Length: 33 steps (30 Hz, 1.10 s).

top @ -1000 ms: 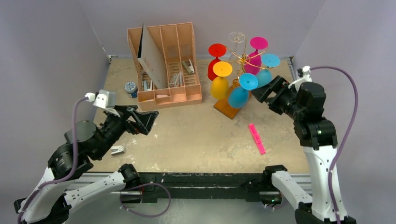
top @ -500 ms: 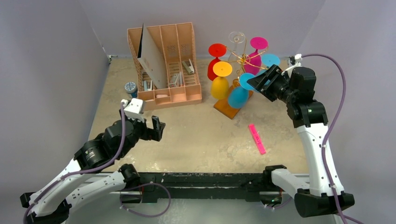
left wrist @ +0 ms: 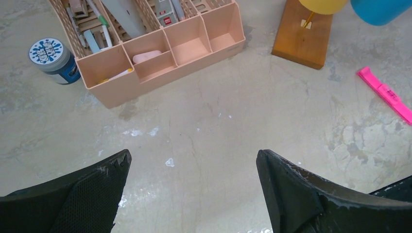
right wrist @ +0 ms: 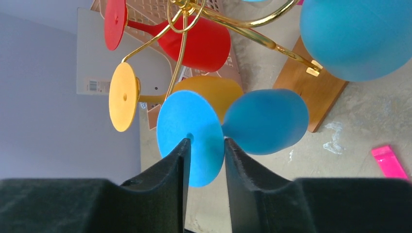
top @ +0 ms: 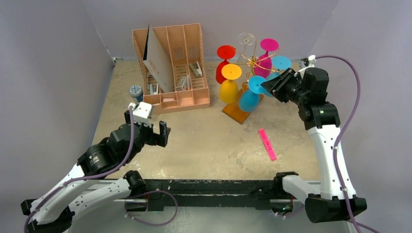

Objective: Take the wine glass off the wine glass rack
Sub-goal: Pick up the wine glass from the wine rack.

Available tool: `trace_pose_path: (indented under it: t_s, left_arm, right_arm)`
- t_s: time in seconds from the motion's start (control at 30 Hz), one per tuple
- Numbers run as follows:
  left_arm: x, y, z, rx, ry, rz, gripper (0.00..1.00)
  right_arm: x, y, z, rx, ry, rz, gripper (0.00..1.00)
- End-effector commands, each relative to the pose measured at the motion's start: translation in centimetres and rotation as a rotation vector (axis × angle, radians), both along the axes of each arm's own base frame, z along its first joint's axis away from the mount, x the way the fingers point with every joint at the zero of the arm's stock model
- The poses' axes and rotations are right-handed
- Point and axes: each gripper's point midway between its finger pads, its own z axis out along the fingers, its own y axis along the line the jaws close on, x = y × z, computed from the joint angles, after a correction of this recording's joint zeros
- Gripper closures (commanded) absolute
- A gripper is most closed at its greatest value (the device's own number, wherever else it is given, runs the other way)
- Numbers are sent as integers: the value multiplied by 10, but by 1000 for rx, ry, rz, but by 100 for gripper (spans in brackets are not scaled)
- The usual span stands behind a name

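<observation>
The wine glass rack [top: 250, 60], gold wire arms on a wooden base [top: 235, 112], stands at the back right with several coloured glasses hanging bowl-down. The nearest blue wine glass [top: 248, 99] hangs at its front. My right gripper [top: 266, 87] is at this glass's round foot [right wrist: 204, 160]. Seen from the right wrist, my right gripper [right wrist: 206, 141] has its jaws narrowed on either side of the foot, one finger at its centre and one at the stem side. Whether they touch it is unclear. My left gripper [top: 163, 133] hovers open over bare table, nothing between its fingers [left wrist: 104, 179].
A pink-tan slotted organiser [top: 170, 63] with small items stands at the back left, a blue-lidded jar [top: 136, 92] beside it. A pink marker [top: 267, 144] lies on the table right of centre. Red [top: 225, 53], yellow [top: 229, 82] and magenta [top: 267, 53] glasses hang close round the blue one.
My right arm reached to the blue glass's foot while its jaws narrowed from wide. My left arm came down and turned, still open.
</observation>
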Motion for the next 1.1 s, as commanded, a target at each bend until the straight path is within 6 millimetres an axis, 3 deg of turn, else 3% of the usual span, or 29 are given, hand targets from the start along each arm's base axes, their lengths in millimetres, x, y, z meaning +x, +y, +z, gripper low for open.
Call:
trace_pose_path:
  t_s: [0.0, 0.23, 0.43, 0.73, 1.07]
  left_arm:
    - [4, 0, -17, 88, 40, 1, 0]
    - [11, 16, -24, 126, 59, 104, 0]
    - [18, 13, -28, 76, 99, 107, 0]
    - [31, 8, -37, 71, 163, 103, 0]
    - [28, 10, -36, 41, 158, 112, 0]
  right_arm:
    - [9, 5, 15, 48, -47, 21, 74]
    - [9, 4, 17, 66, -62, 13, 85]
    - [2, 8, 22, 99, -63, 29, 100]
    - [7, 11, 30, 188, -85, -3, 100]
    - [16, 13, 42, 291, -131, -30, 100]
